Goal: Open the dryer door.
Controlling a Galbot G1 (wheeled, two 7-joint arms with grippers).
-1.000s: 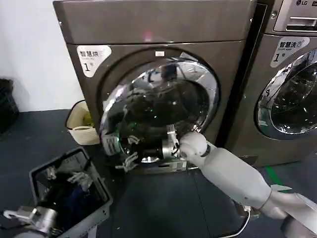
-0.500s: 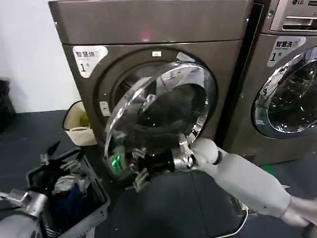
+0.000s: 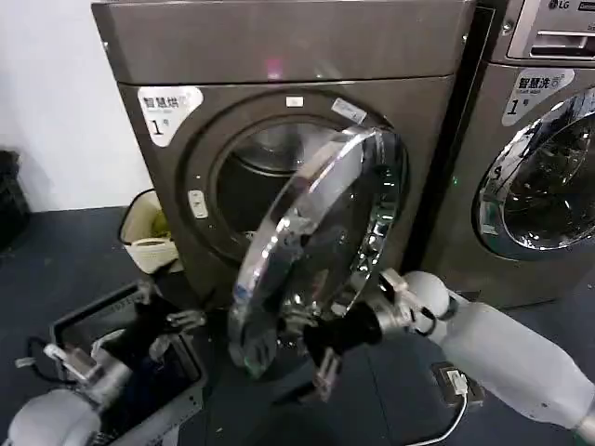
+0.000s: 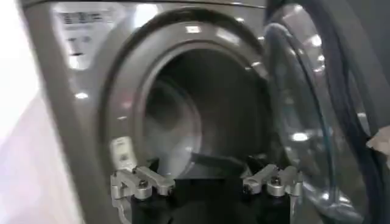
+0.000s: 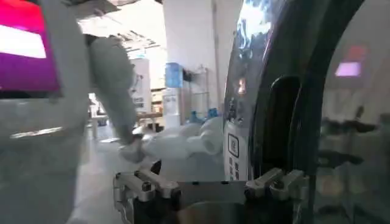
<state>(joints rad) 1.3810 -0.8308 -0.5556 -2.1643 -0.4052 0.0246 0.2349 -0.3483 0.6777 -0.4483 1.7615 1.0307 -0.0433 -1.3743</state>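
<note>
right gripper (image 3: pixel 321 358) spread wide at lower rim of dryer door (image 3: pixel 316 242) | left gripper (image 3: pixel 56 358) spread, low over grey basket (image 3: pixel 181 395) | basket holds dark clothes | door half open, hinged right, glass seen at an angle, tilted upright

drum mouth (image 3: pixel 270 190) unblocked, half-swung dryer door (image 3: pixel 316 242) crowding its right

Laundry room, self-service type. Two grey front-loading machines (image 3: pixel 279 139) are stood side by side on a dark floor (image 3: pixel 65 251) against a white wall (image 3: pixel 56 102); each front is marked with a numbered label (image 3: pixel 167 110), and an LG panel (image 3: pixel 555 28) is carried by the second machine. A laundry basket of clothes (image 3: pixel 139 358) is placed nearby.
</note>
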